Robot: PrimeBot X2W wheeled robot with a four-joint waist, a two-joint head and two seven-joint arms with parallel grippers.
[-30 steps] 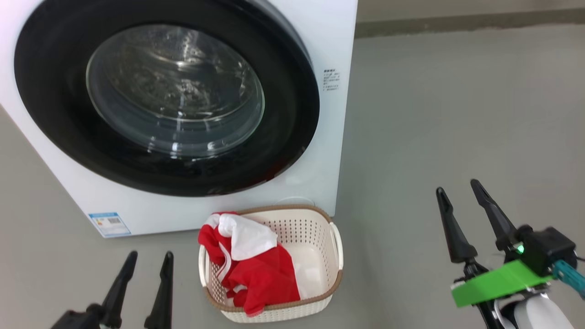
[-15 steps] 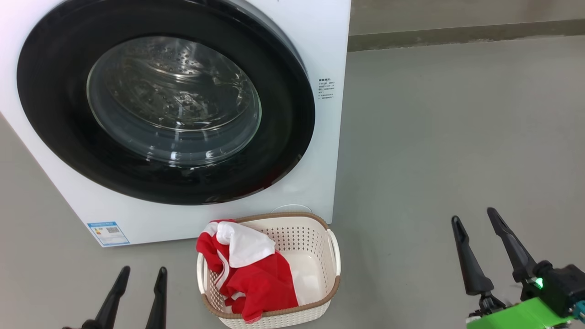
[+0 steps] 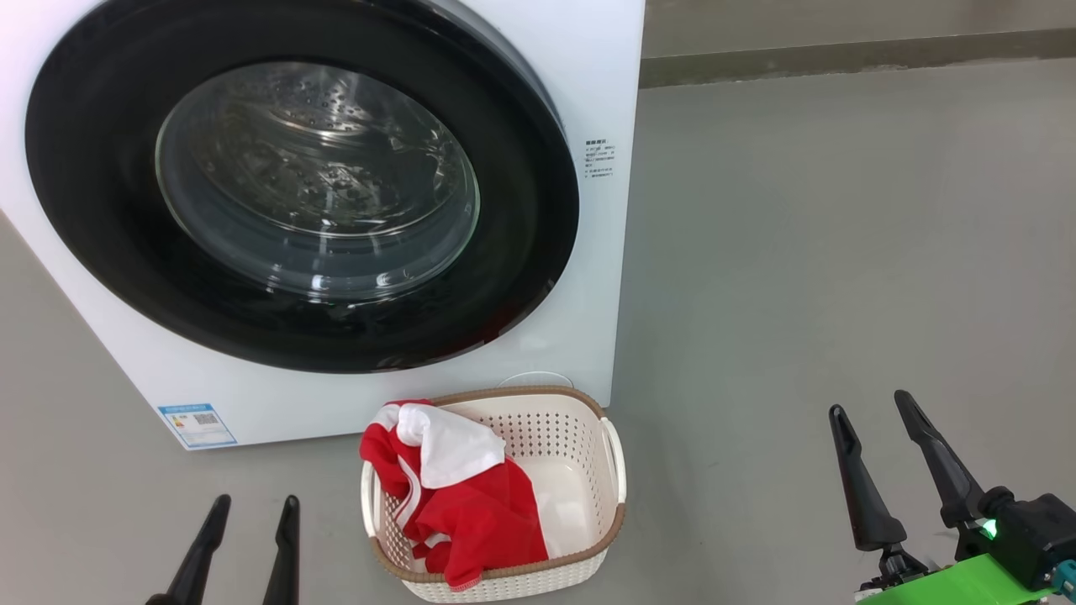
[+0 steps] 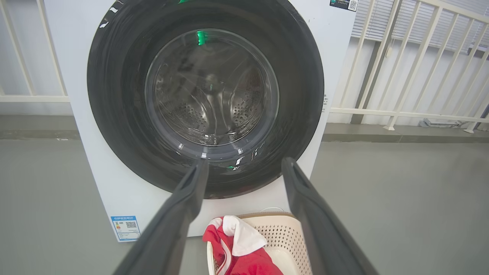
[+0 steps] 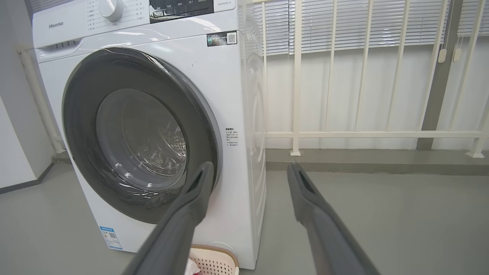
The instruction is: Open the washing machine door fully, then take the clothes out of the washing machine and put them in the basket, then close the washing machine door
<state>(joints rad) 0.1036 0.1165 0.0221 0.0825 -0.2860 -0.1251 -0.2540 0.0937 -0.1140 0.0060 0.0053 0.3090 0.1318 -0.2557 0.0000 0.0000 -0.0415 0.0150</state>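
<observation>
The white washing machine fills the upper left of the head view. Its door, black-rimmed with a clear glass bowl, lies flush against the front, shut. On the floor before it stands the cream basket. The red and white clothes lie in its left half. My left gripper hangs open at the lower left, apart from the basket. My right gripper is open at the lower right, over bare floor.
A white railing runs along the wall behind and to the right of the machine. Grey floor spreads wide to the right of the machine and basket. A blue label marks the machine's lower left corner.
Both grippers have dropped lower in the head view and stayed open. The head camera has shifted a little. Door, basket and clothes have not moved.
</observation>
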